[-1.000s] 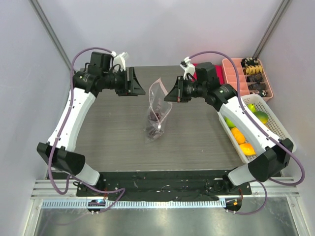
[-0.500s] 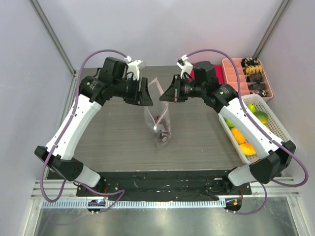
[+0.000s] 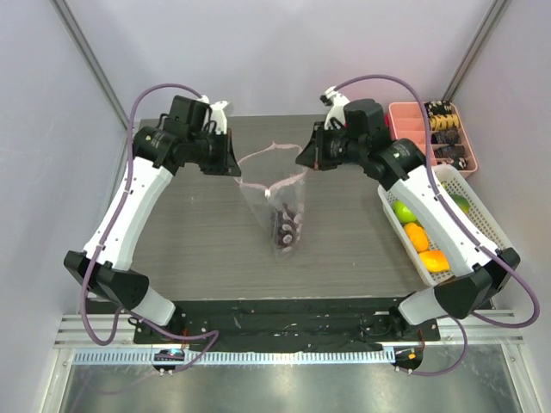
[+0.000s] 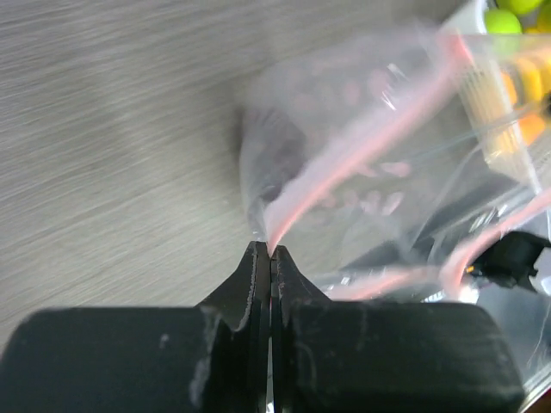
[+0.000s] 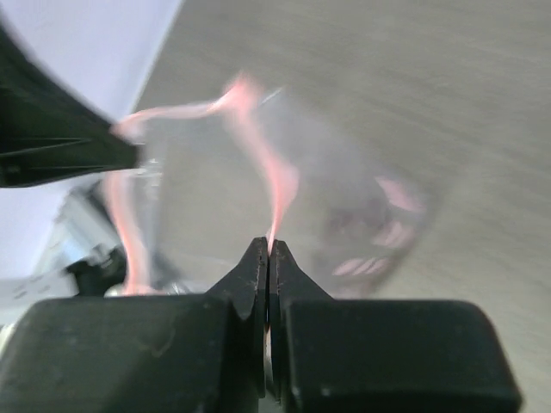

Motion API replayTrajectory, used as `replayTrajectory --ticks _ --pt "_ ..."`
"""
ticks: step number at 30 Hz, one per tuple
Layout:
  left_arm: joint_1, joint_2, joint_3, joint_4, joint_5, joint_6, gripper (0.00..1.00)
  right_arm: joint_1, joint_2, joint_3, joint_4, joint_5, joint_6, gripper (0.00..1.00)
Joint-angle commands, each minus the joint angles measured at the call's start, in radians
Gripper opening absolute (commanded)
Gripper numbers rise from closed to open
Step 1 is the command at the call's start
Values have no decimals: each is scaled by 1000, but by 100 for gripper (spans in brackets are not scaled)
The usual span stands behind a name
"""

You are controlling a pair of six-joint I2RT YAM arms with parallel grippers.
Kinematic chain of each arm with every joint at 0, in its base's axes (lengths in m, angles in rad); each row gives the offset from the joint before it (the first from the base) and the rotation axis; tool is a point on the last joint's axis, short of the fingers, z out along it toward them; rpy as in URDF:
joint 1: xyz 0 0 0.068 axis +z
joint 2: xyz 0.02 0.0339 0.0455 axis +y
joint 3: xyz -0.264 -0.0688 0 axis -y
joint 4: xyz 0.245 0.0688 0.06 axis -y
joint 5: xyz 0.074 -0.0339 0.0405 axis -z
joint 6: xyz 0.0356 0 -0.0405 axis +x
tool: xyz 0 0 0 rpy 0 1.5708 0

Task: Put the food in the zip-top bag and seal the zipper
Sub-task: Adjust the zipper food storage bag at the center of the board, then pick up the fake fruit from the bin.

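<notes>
Left gripper (image 3: 237, 168) just clamped thin pale pink zipper strip (image 3: 271, 148), right gripper (image 3: 301, 163) pinching other end. Clear crinkly plastic bag (image 3: 277, 202) hangs open between them, dark purple grape bunch (image 3: 286, 229) inside. I reckon loading step: next, free one arm for toy fruit (image 3: 416, 237) in white mesh basket (image 3: 484, 217).

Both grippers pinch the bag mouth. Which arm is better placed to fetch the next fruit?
Right, likely. The basket of fruit lies beside the right arm, far from the left gripper. The left gripper, shut on the zipper, could hold the bag meanwhile.
</notes>
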Motion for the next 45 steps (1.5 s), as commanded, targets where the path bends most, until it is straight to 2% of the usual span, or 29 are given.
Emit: replayTrajectory --ticks 1,3,4,6,7,10,11,16,20,23,26,28,33,45 --pt "49 18 38 -14 9 8 0 -88 35 115 -131 149 -210 9" --pt "49 18 25 14 46 -7 0 -104 52 138 -171 122 -273 27" --pt "47 20 18 24 63 -25 0 -105 54 146 -175 53 -296 52" --pt "47 34 14 46 110 -38 0 -105 49 155 -194 -22 -355 67" --pt "46 44 18 61 127 -52 0 -107 46 167 -200 -47 -363 78" --pt "29 69 60 66 150 -61 0 -131 21 183 -227 -116 -440 94" --pt "23 70 76 66 150 -62 0 -143 12 188 -246 -127 -451 96" --pt "-5 74 70 68 141 -62 0 -349 -32 192 -325 -185 -575 98" --pt "-11 77 62 72 141 -61 0 -525 -65 125 -425 -231 -696 98" --pt "-17 78 62 75 139 -64 0 -639 -71 44 -483 -199 -809 98" --pt "-20 81 64 72 141 -64 0 -708 -57 -53 -500 -86 -891 96" --pt "-20 83 59 72 144 -64 0 -740 -42 -119 -479 -5 -908 94" --pt "-23 92 65 69 146 -62 0 -820 65 -171 -435 8 -934 94" --pt "-25 90 59 60 116 -41 0 -834 279 -174 -234 42 -844 91"
